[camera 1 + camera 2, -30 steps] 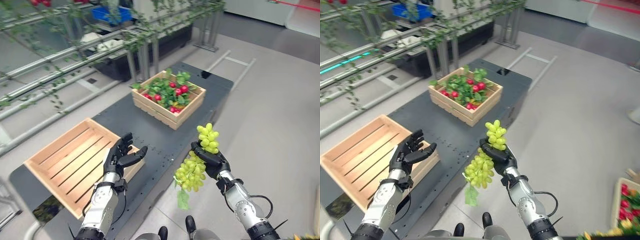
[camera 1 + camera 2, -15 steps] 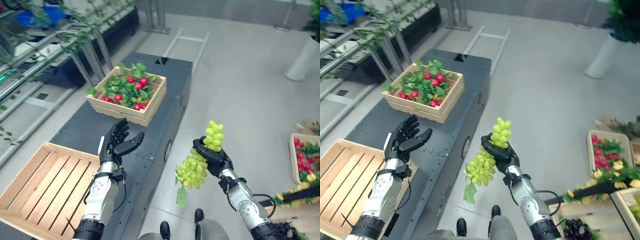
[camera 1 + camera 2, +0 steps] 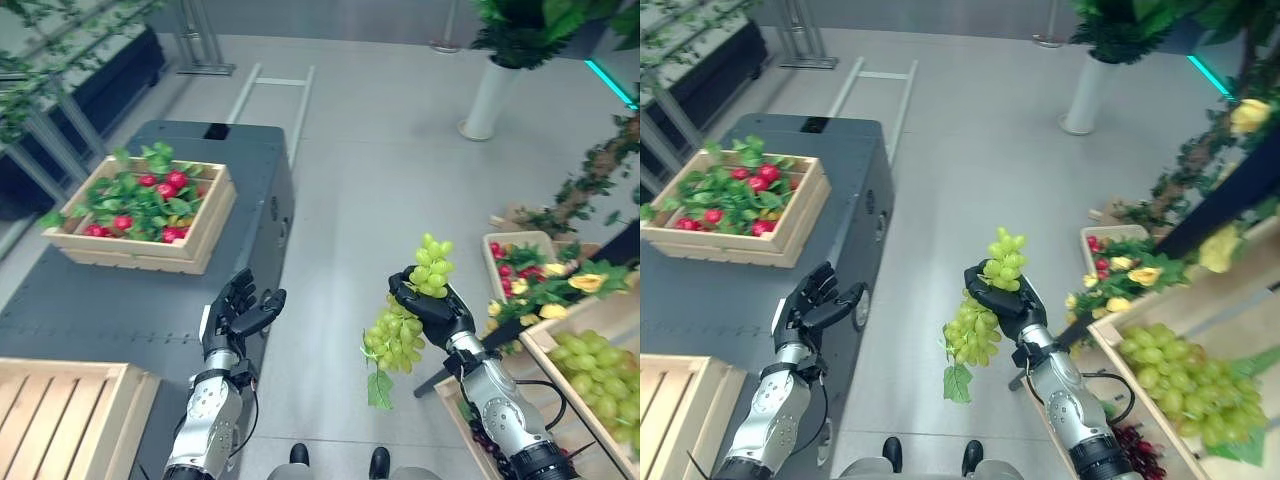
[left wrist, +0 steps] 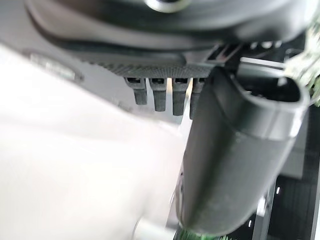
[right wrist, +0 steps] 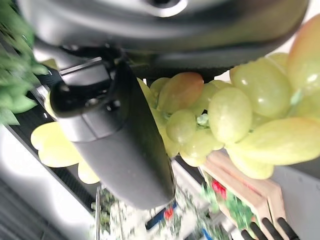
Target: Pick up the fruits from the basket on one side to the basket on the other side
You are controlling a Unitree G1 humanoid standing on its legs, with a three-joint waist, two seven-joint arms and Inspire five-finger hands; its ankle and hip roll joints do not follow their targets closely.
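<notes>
- empty wooden crate (image 3: 60,410) sits at the robot's far left, probably not the drop spot
- left hand (image 3: 236,315) floats open over the dark table (image 3: 130,300), holding nothing
- right hand (image 3: 432,310) is clamped round the green grapes (image 3: 400,335), bunch dangling above the floor so it carries clear

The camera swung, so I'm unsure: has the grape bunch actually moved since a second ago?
Yes. The grape bunch, held in the right robot hand, is now farther right of the dark table's edge, nearer the crate of green grapes.
</notes>
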